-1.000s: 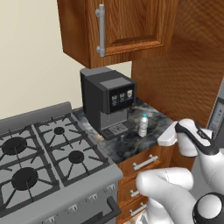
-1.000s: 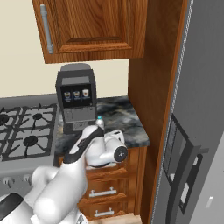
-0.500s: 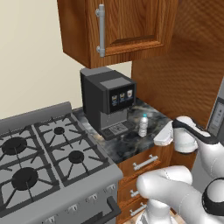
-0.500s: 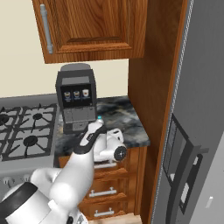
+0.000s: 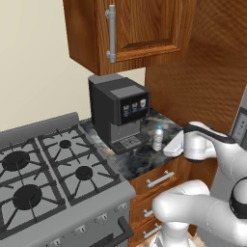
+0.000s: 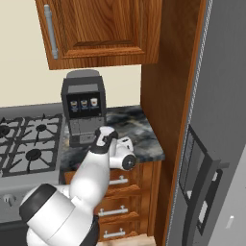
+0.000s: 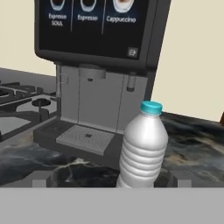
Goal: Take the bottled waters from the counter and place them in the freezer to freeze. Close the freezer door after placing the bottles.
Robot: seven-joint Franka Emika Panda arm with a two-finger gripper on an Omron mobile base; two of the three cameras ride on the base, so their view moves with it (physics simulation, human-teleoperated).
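Observation:
One bottled water (image 5: 157,138), clear with a teal cap, stands upright on the dark marbled counter (image 5: 140,161) just right of the coffee machine. My gripper (image 5: 168,147) is level with it, close on its right, and open. In the hand view the bottle (image 7: 143,148) rises close ahead, a little right of centre, within the span of my open gripper (image 7: 111,183); its fingertips (image 7: 43,180) touch nothing. The light-grey freezer (image 6: 221,120) stands right of the tall wooden panel. Its freezer door (image 6: 226,86) carries a dark bar handle.
A black coffee machine (image 5: 118,113) stands on the counter behind and left of the bottle. A grey gas stove (image 5: 48,169) lies further left. Wooden wall cabinets (image 5: 130,29) hang above. Brown drawers (image 6: 120,197) with silver handles sit under the counter.
My hand has moved left along the counter towards the bottle and now sits close beside it. The jaws have stayed open and the bottle has not moved.

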